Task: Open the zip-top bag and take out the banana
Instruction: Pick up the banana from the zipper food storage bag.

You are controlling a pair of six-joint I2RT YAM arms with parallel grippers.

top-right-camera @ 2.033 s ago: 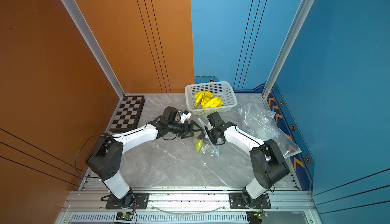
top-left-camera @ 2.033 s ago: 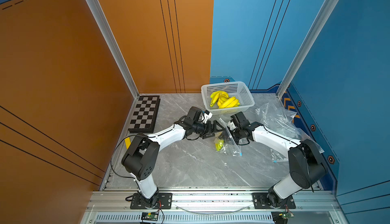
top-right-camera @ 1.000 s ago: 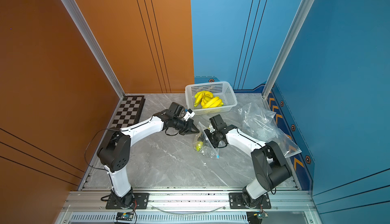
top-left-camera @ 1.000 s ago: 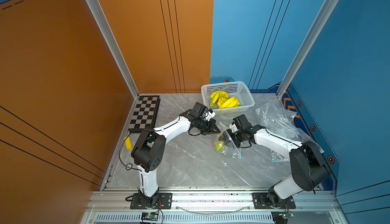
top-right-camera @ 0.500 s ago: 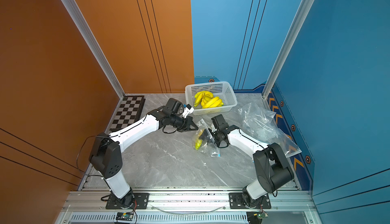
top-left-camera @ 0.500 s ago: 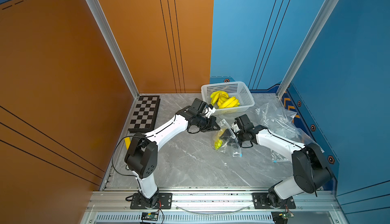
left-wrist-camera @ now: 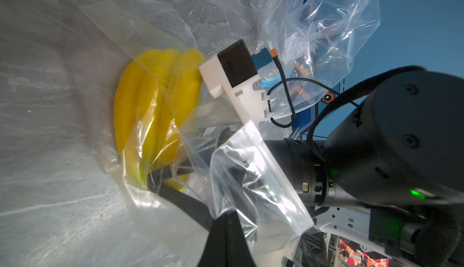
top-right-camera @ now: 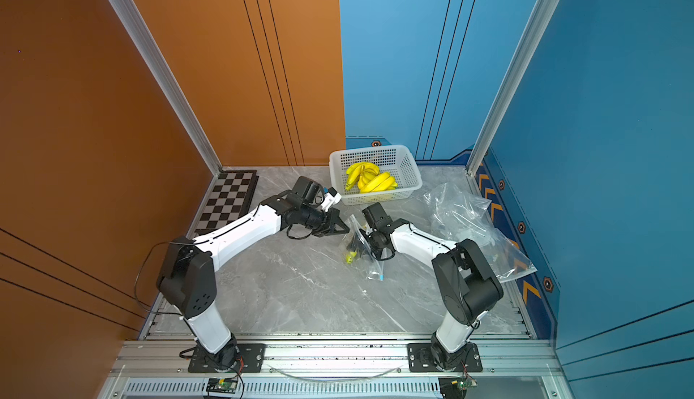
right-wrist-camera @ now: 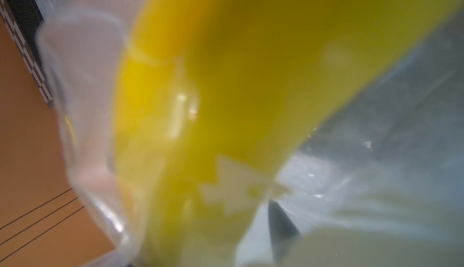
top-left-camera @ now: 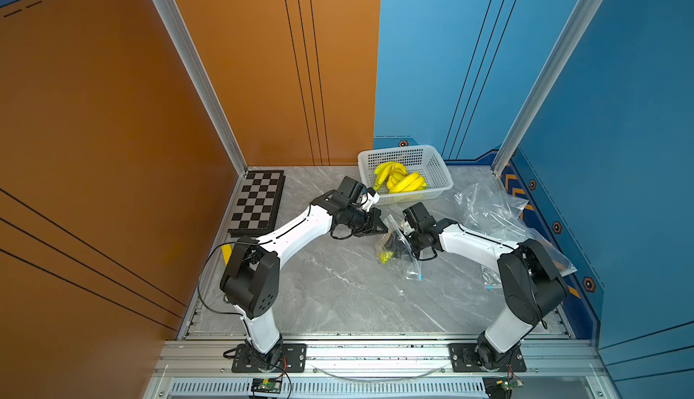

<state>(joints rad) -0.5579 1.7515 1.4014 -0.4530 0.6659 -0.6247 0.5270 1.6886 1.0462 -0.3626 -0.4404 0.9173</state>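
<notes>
1. The grey marbled counter (top-left-camera: pixel 338 295) carries everything, and both arms reach from its near edge toward the middle.
2. In the middle lies the clear zip-top bag (top-left-camera: pixel 407 262), with a small blue piece at its nearest corner. The banana (top-left-camera: pixel 385 256) is inside the bag, at the end toward the left arm.
3. The right pincer (top-left-camera: pixel 393 244) reaches into the mouth of the bag, and its black fingers (left-wrist-camera: pixel 180 198) lie beside the fruit. The right wrist view is blurred and filled with yellow, but this pincer is about half open.
4. The left pincer (top-left-camera: pixel 381 228) is pressed together and pinches the edge of the bag. The film rises from its tips in the left wrist view.
5. Farther back, a heap of clear plastic bags (top-left-camera: pixel 495 213) lies on the right side and a checkerboard (top-left-camera: pixel 259 202) lies on the left, by the orange wall.
6. Farthest stands a white basket (top-left-camera: pixel 443 175), holding more bananas (top-left-camera: pixel 402 181).
</notes>
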